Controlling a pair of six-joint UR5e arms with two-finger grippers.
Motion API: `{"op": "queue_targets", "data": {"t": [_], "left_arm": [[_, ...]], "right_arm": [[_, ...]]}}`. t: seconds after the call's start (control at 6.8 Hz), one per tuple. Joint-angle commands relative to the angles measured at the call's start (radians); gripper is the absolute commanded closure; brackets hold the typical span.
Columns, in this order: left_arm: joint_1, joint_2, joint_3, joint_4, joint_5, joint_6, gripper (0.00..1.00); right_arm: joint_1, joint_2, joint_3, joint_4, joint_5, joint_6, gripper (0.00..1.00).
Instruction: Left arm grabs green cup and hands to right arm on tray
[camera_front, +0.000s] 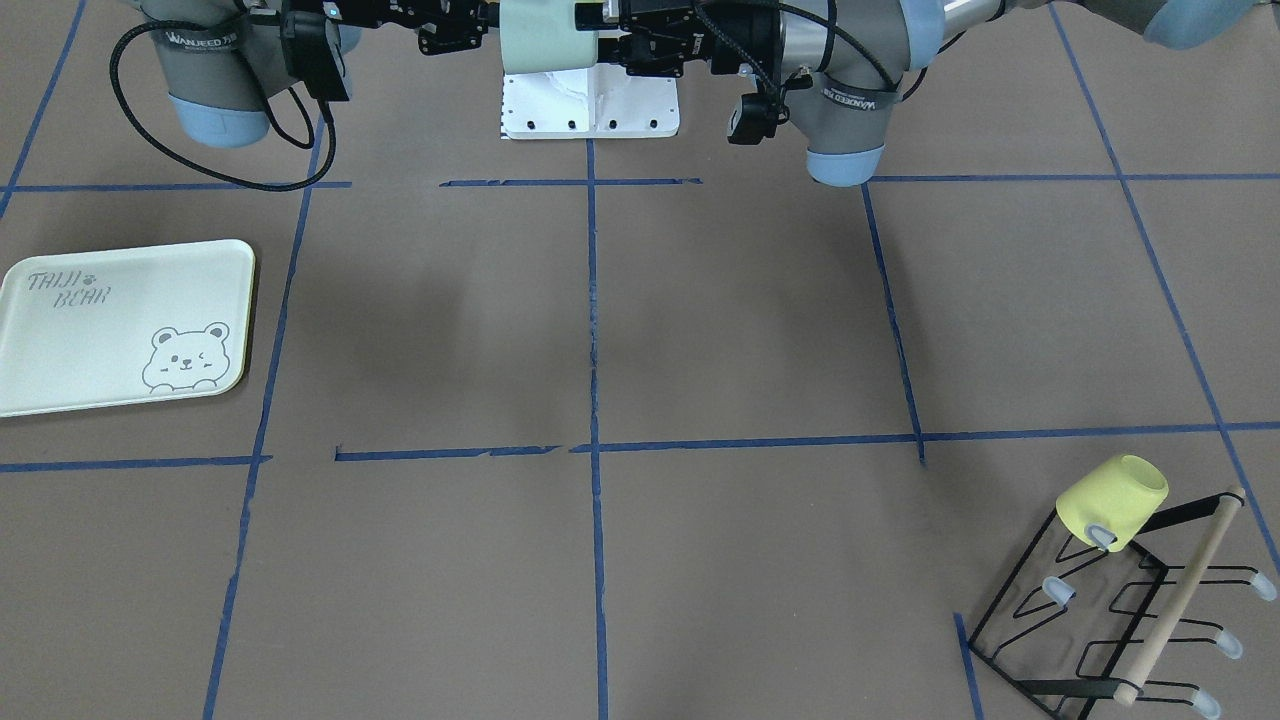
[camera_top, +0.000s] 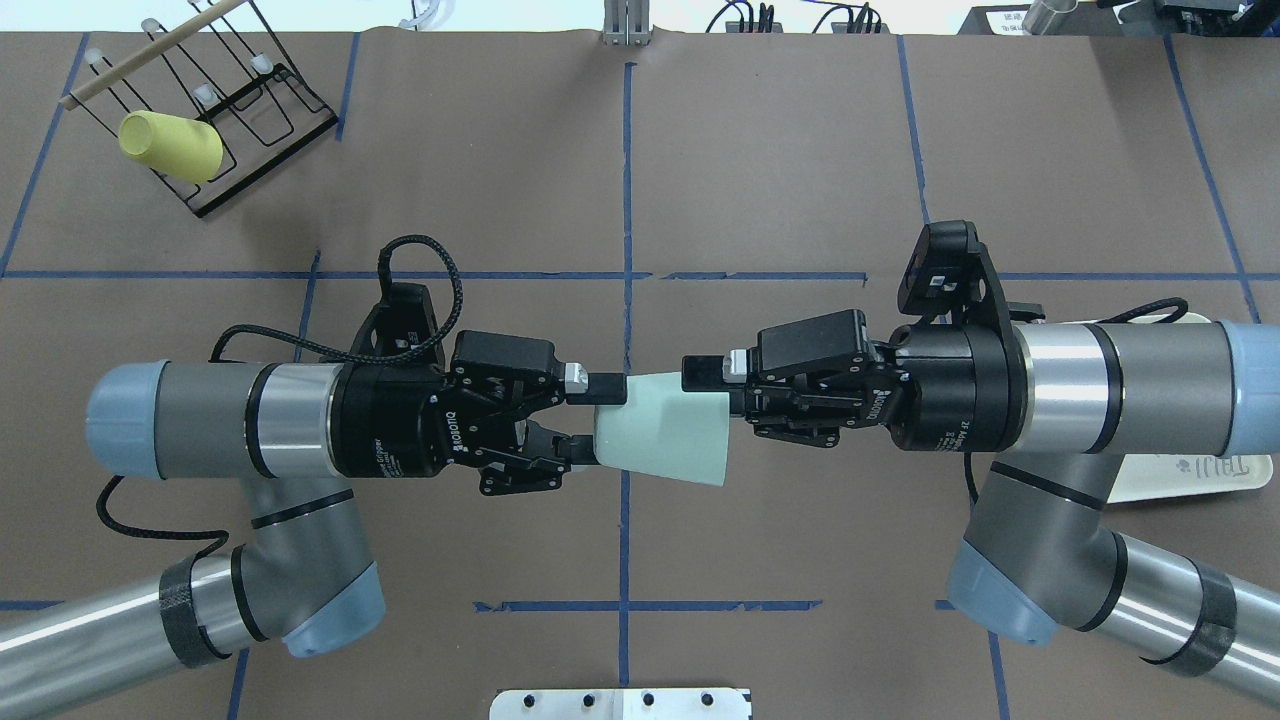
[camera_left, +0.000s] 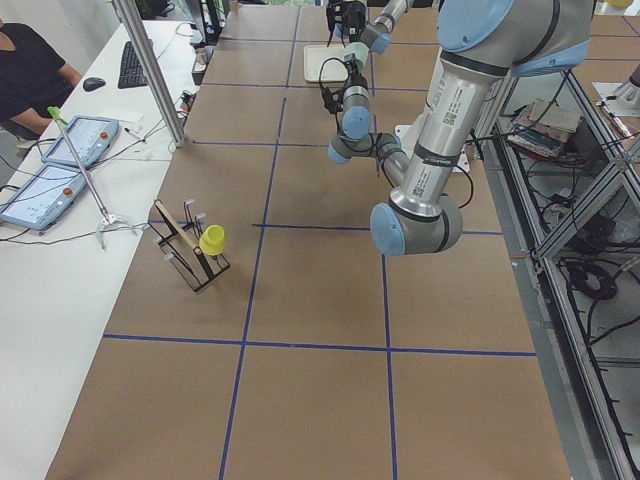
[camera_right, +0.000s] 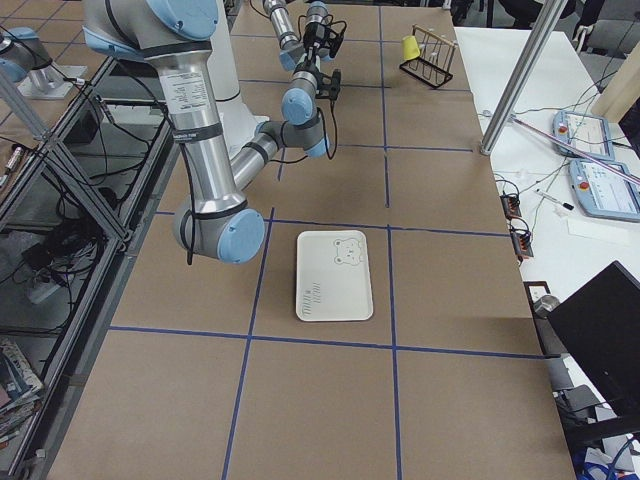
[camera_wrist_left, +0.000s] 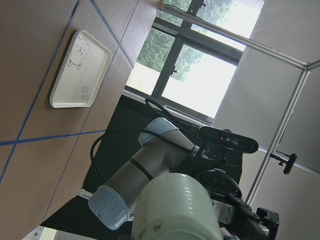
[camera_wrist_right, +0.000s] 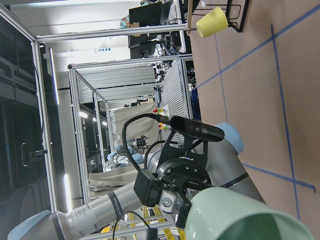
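The pale mint green cup (camera_top: 662, 432) lies level in the air between both grippers, above the table's middle. My left gripper (camera_top: 590, 418) is shut on its narrow base. My right gripper (camera_top: 700, 385) stands at the wide rim. One of its fingers (camera_top: 705, 372) lies on the outside of the wall, and the other is hidden inside the cup; it is still closing on the rim. The cup also shows in the front view (camera_front: 545, 35). The cream tray (camera_front: 60, 340) with the bear drawing lies on the right arm's side. In the overhead view the tray (camera_top: 1200, 480) is mostly hidden under the right arm.
A yellow cup (camera_top: 170, 147) hangs on a black wire rack (camera_front: 1100, 620) at the far corner on my left arm's side. A white mounting plate (camera_front: 590, 105) sits at the robot's base. Blue tape lines cross the brown table.
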Motion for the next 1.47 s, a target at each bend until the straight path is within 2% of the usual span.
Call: {"op": "queue_targets", "data": {"t": [0.0,0.15,0.44,0.88,1.03,1.18,1.32], "left_arm": [[-0.001,0.001,-0.005,0.002,0.001,0.001,0.92],[-0.001,0.001,-0.006,0.004,0.001,0.001,0.77],[-0.001,0.004,-0.006,0.007,0.043,0.004,0.00],[-0.012,0.011,-0.005,0.007,0.051,0.013,0.00],[-0.018,0.015,-0.003,0.008,0.053,0.013,0.00],[-0.041,0.017,0.007,0.023,0.062,0.013,0.00],[-0.053,0.015,0.006,0.102,0.083,0.015,0.00]], "right_arm": [[-0.001,-0.006,-0.005,0.016,0.003,-0.002,0.97],[-0.002,-0.009,-0.003,0.017,0.003,0.000,1.00],[-0.006,-0.012,-0.003,0.017,0.003,0.000,1.00],[-0.004,-0.020,-0.003,0.051,0.001,0.008,1.00],[-0.001,-0.064,-0.002,0.085,0.000,0.014,1.00],[0.002,-0.189,-0.003,0.102,-0.020,0.006,1.00],[0.002,-0.272,-0.041,0.100,-0.094,0.000,1.00]]}}
